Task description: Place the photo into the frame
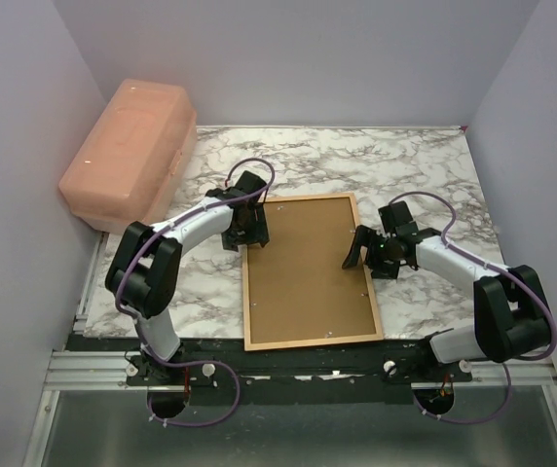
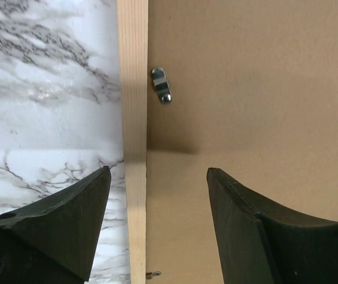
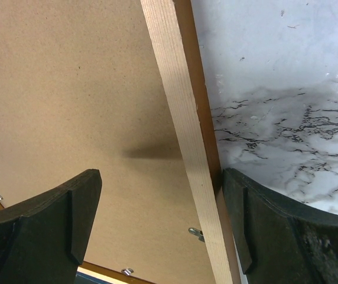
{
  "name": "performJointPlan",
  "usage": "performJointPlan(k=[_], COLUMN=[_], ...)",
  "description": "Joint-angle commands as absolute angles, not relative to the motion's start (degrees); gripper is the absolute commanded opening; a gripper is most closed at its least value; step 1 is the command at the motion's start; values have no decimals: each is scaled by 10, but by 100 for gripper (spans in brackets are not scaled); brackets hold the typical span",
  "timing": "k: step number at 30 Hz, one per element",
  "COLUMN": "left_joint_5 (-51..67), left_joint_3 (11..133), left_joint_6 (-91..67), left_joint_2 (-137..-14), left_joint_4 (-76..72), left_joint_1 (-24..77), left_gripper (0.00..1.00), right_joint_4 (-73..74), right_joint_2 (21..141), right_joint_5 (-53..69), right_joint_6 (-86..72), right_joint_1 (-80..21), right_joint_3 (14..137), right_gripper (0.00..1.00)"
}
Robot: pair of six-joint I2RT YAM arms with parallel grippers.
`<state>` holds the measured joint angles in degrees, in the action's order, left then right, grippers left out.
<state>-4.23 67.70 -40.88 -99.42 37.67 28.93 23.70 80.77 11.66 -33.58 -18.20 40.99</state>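
Frame (image 1: 313, 341) is lying back-up on the table (image 1: 405, 165), its long axis running away from the bases, with the board (image 1: 308, 268) sitting in it. Photo is not showing; cannot tell if it is underneath. Left gripper (image 2: 157, 177) and right gripper (image 3: 160, 177) are gaping empty, each straddling a side rail. Risk: jaws nipping a rail, skewing the frame or loosening the board.

One frame (image 1: 313, 341), one board (image 1: 303, 268), one box (image 1: 128, 151)

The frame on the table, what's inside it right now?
A plain brown backing board fills the frame, with small metal clips at its edge. Whether the photo lies underneath cannot be seen; the board covers everything.
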Motion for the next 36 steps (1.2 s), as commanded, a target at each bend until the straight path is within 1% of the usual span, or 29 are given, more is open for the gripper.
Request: performJointPlan(k=[1,12,18,20,26,28,32,33,36], left_joint_5=[-86,-60,-66,-67,-67,-63,-49,-46,-40], left_joint_3=[730,800,824,827,791,775,763,761,758], left_joint_6=[-399,-386,-374,-370,-368,-366,-360,-359,-356], left_joint_2=[-1034,-1106,-1135,-1144,-1129,-1118,-1109,-1108,-1106], left_joint_4=[409,407,418,420,405,392,380,377,374], left_joint_1=[274,230,227,227,227,227,227,227,227], left_gripper=[67,60,59,56,36,23,2,0,0], right_joint_4=[228,215,213,212,212,210,208,208,207], right_joint_2=[824,838,842,844,847,849,850,852,852], right_joint_5=[117,130,134,135,136,137,140,141,140], right_joint_6=[-331,-326,-323,-323,-324,-324,-325,-326,-325], right_joint_1=[-185,-185,-185,-185,-185,-185,-185,-185,-185], right_joint_3=[418,415,415,416,418,419,420,420,418], right_gripper=[90,90,90,90,90,90,90,90,90])
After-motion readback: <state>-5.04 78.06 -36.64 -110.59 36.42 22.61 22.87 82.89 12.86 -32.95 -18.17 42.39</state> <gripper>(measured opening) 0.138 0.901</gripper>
